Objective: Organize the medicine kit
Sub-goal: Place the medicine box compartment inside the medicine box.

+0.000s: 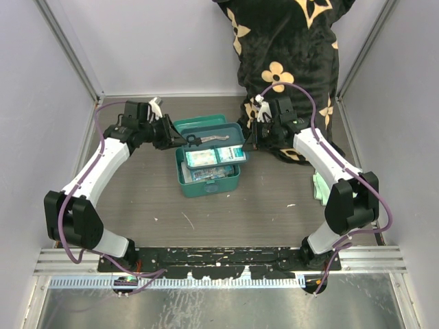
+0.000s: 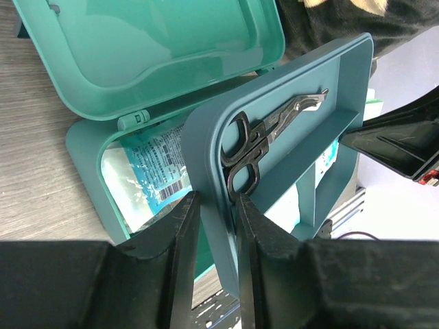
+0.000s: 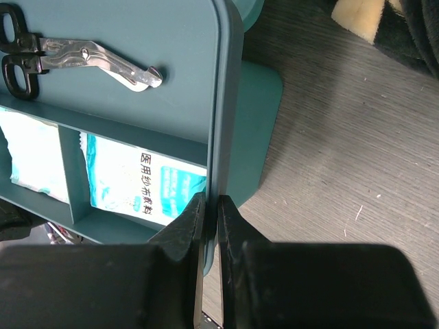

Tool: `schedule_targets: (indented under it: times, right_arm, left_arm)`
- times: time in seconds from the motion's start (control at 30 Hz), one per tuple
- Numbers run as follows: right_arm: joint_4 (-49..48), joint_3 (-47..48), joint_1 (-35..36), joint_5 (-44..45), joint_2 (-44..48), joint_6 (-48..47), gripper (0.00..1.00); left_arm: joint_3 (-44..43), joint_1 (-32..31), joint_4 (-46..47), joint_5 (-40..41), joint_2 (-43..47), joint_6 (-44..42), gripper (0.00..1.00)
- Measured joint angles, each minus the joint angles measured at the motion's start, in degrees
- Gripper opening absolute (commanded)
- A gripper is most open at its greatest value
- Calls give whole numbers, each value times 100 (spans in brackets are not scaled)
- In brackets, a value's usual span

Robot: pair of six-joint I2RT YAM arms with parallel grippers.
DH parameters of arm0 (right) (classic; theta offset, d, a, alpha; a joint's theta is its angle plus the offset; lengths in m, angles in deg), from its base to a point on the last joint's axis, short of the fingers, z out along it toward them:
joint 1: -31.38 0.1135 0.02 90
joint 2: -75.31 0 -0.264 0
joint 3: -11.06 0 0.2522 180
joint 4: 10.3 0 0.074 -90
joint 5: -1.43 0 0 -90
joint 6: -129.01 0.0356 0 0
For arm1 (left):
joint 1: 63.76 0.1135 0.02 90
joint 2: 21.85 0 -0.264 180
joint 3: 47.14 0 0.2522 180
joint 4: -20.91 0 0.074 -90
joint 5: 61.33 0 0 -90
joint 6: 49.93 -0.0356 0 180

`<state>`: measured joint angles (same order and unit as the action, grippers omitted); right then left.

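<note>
Medicine kit (image 1: pixel 208 184) open mid-tabletop, divided tray (image 1: pixel 235 139) held across it from both ends.
Top view: the tray hangs over the kit, probably to be seated inside. Left wrist: left gripper (image 2: pixel 214 202) pinches the tray's end wall beside the scissors (image 2: pixel 264 140). Right wrist: right gripper (image 3: pixel 211 202) pinches the opposite rim, sharing the load.

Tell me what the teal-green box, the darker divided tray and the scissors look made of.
The teal-green hinged box: moulded plastic, smooth with a soft sheen and rounded corners. The darker blue-teal divided tray: likely plastic too, matte, with moulded dividers. The black-handled scissors: bright metal blades; glossy handles, probably plastic or coated.
</note>
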<state>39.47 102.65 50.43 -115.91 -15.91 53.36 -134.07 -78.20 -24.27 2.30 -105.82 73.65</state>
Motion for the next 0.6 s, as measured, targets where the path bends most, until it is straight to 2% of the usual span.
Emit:
schedule_targets:
  times: [0.17,0.27,0.37,0.6]
  right_arm:
    - [0,0,7,2,0,2,1]
    - [0,0,13,9,0,0,1]
    - [0,0,28,24,0,-4,1]
    - [2,0,116,-33,0,-72,4]
  left_arm:
    - [31,0,20,4,20,-2,14]
    - [57,4,33,24,22,-7,11]
    - [81,7,31,26,22,-9,1]
    - [87,26,-98,122,24,-175,0]
